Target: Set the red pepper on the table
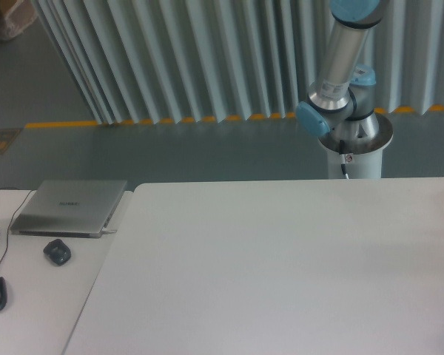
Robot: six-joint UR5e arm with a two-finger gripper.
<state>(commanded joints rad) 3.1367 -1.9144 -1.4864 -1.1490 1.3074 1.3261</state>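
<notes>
The large white table (281,266) fills the lower right of the camera view, and its visible surface is bare. The red pepper is out of view. Of the robot, only the base and lower arm (344,66) show, rising behind the table's far edge and leaving the frame at the top. The gripper is outside the frame.
A narrower white desk (29,296) adjoins the table on the left, carrying a closed grey laptop (70,207) and two dark mice (57,252). The robot's white pedestal (353,151) stands behind the far edge. Corrugated wall panels run along the back.
</notes>
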